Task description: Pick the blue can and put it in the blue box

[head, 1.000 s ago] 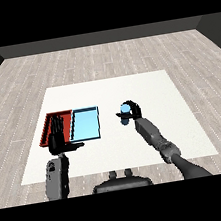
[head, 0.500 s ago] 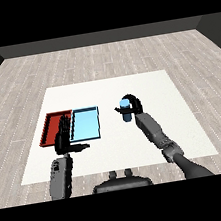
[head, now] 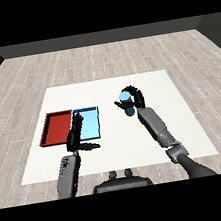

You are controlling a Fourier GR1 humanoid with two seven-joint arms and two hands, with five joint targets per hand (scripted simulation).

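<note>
The blue can [head: 127,101] is held up off the white table, right of the trays, with my right hand [head: 135,97] curled round it. The light blue tray [head: 90,121] lies left of centre, and the red tray [head: 57,126] touches its left side. My left hand [head: 76,134] hovers with straight fingers over the near edge where the two trays meet, thumb pointing right, holding nothing.
The white table [head: 118,146] spreads under everything, with a grey wooden floor [head: 99,58] around it. Bare tabletop lies between the blue tray and the held can.
My right hand has carried the blue can slightly up and away from me. My left hand has shifted right, from over the red tray toward the seam between the trays.
</note>
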